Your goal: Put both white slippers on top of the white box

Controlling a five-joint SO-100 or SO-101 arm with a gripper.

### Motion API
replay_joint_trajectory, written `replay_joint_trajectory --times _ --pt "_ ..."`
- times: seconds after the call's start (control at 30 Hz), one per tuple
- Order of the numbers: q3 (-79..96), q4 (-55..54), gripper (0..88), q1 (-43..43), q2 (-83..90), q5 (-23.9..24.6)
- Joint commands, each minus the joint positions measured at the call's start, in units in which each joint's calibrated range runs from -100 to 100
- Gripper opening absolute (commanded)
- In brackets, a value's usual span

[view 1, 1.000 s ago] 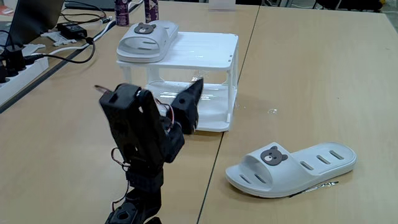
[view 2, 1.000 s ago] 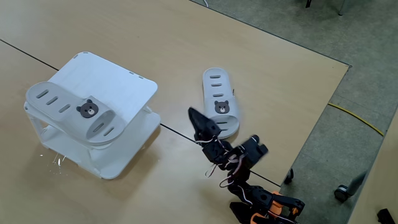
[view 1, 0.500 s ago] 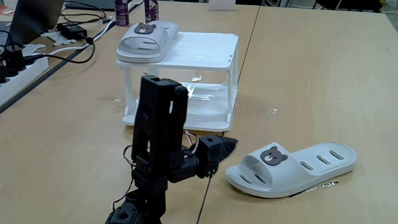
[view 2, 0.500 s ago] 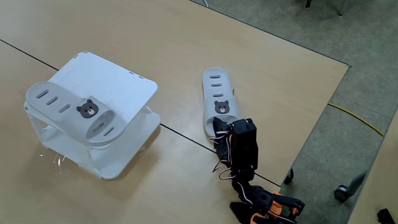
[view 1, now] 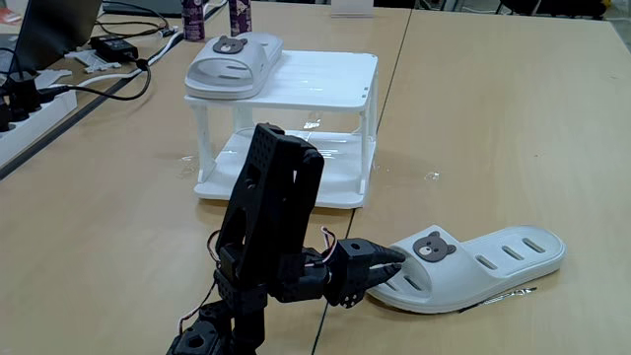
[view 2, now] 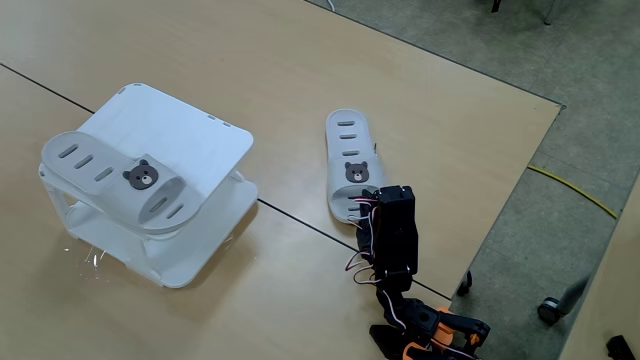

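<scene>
One white slipper (view 1: 233, 62) is lying on top of the white box (view 1: 325, 79), along the box's left side in a fixed view, its bear-face end pointing toward the near edge of the tabletop (view 1: 513, 128). In another fixed view this slipper (view 2: 115, 180) is overhanging the box's (view 2: 190, 135) near-left rim slightly. The rest of the ribbed top is lying bare beside it.

The second white slipper (view 1: 473, 264) is resting flat on the tabletop, well apart from the box, with open wood all around it. In a fixed view it (view 2: 350, 165) is sitting not far from the tabletop's (view 2: 300, 60) right edge, beyond which grey floor is showing.

The black tool (view 1: 392, 260) is reaching low to the toe end of this slipper, just beside or touching it. Its tips are looking close together, and it is not gripping anything. From above, the arm (view 2: 396, 232) is hiding the tool and the slipper's toe.

Cables and a power strip (view 1: 30, 104) are lying along the far-left edge.
</scene>
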State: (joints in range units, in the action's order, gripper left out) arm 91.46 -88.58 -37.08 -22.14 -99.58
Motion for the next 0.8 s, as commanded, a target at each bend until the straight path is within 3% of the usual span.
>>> replay_joint_trajectory --times 0.0,0.33,0.77 --pt "-0.85 -0.89 16.8 0.15 0.81 -0.42" --pt "-13.12 -0.63 18.4 0.15 -0.11 -0.42" --pt "-36.30 -0.11 18.4 0.15 -14.50 -0.42"
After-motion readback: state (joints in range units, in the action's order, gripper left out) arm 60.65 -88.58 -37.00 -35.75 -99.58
